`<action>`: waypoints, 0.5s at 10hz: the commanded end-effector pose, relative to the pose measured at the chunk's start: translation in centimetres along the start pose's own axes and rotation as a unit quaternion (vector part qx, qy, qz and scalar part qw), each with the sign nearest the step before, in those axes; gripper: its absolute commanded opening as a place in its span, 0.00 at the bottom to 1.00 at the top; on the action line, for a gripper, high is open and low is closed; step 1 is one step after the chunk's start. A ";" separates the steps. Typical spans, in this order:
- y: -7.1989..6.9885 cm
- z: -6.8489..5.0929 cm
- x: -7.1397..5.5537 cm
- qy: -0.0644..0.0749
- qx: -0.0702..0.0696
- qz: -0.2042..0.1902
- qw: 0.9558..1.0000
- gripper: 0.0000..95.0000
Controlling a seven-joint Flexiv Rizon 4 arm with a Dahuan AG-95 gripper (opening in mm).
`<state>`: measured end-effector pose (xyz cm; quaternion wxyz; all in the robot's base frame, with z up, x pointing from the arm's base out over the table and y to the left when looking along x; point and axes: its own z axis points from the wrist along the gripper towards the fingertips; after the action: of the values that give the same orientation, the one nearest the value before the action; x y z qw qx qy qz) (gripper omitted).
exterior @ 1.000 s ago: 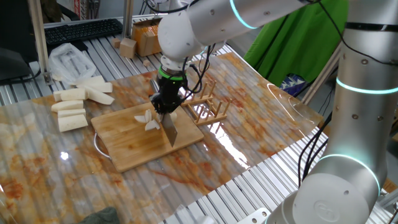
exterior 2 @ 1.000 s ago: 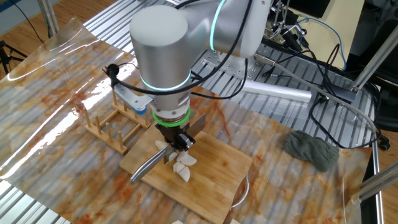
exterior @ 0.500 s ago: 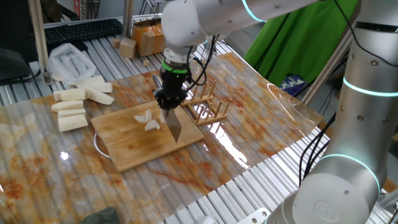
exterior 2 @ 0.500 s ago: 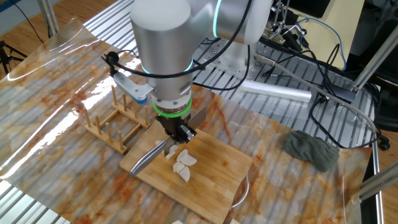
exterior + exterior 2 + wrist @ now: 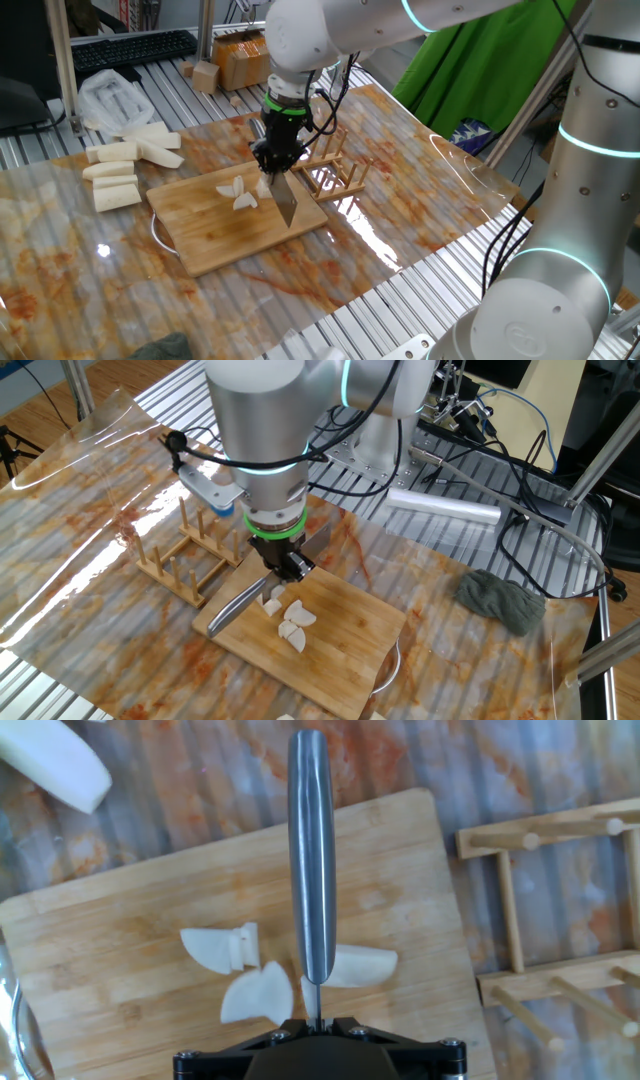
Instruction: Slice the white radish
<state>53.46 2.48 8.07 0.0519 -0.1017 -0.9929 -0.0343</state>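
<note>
In one fixed view your gripper (image 5: 275, 165), clamped on the knife (image 5: 283, 196), had risen and shifted right since a second before. In the other fixed view the blade hung clear of the cutting board (image 5: 350, 628). In the hand view the white radish (image 5: 262, 975) lay in slices, suggesting the cutting was largely done.

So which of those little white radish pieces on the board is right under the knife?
The half-moon slice on the rack side of the cutting board: the knife crosses over its end, while the other two lie clear of the blade.

A wooden peg rack (image 5: 335, 172) stands beside the cutting board (image 5: 235, 221); radish sticks (image 5: 125, 165) lie apart.
</note>
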 end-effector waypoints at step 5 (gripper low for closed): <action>-0.4 0.3 -0.2 0.001 -0.001 -0.005 1.000 0.00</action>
<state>53.47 2.11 7.71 0.0521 -0.0961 -0.9933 -0.0366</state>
